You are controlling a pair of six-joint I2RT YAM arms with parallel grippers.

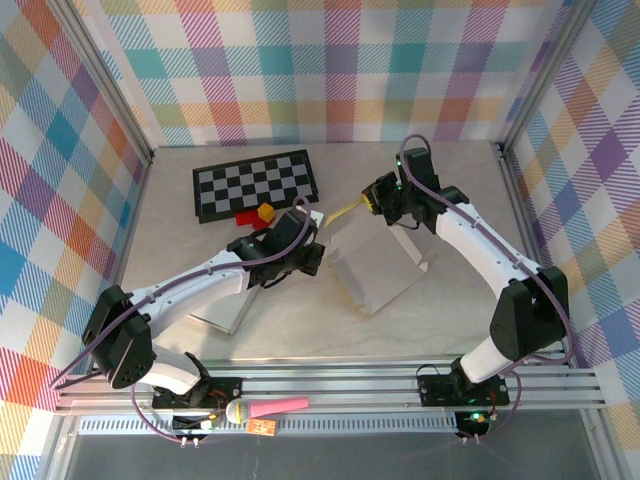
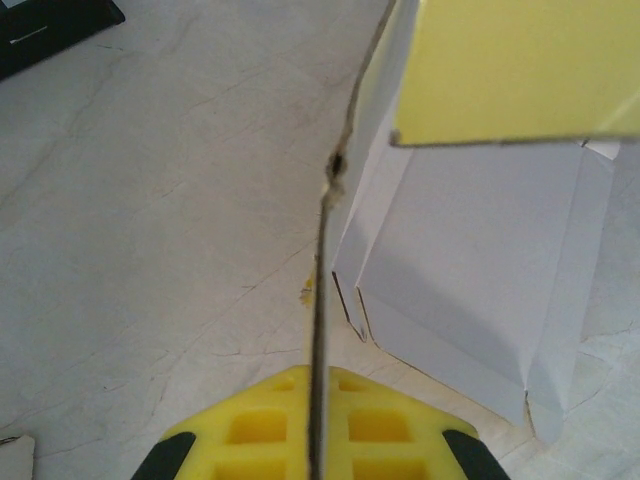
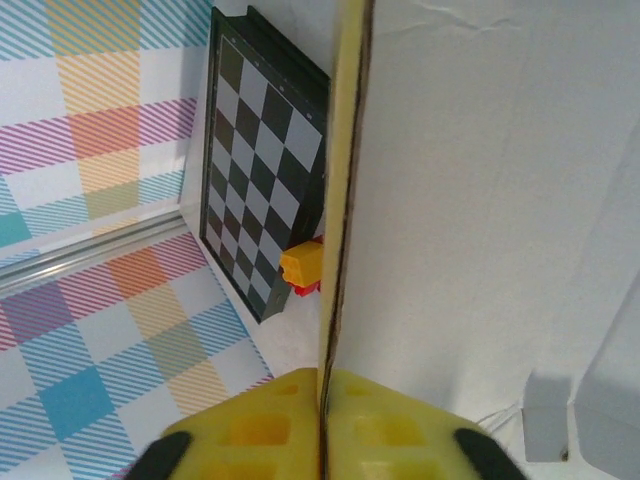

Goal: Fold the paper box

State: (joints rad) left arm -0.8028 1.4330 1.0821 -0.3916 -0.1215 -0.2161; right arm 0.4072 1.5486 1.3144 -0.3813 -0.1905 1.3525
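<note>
The paper box [image 1: 378,264], yellow outside and white inside, lies partly folded in the middle of the table. My left gripper [image 1: 303,248] is at its left edge, and in the left wrist view the gripper [image 2: 318,378] is shut on a thin upright flap [image 2: 330,200] seen edge-on. The box's white panels [image 2: 470,280] and a yellow flap [image 2: 520,70] lie to the right of it. My right gripper [image 1: 386,200] is at the box's far edge. In the right wrist view that gripper [image 3: 322,378] is shut on another flap [image 3: 345,150], whose white face [image 3: 480,200] fills the right side.
A black and white checkerboard [image 1: 255,184] lies at the back left with a yellow and red brick [image 1: 262,212] at its near edge. A white sheet [image 1: 226,316] lies under the left arm. Plaid walls enclose the table on three sides.
</note>
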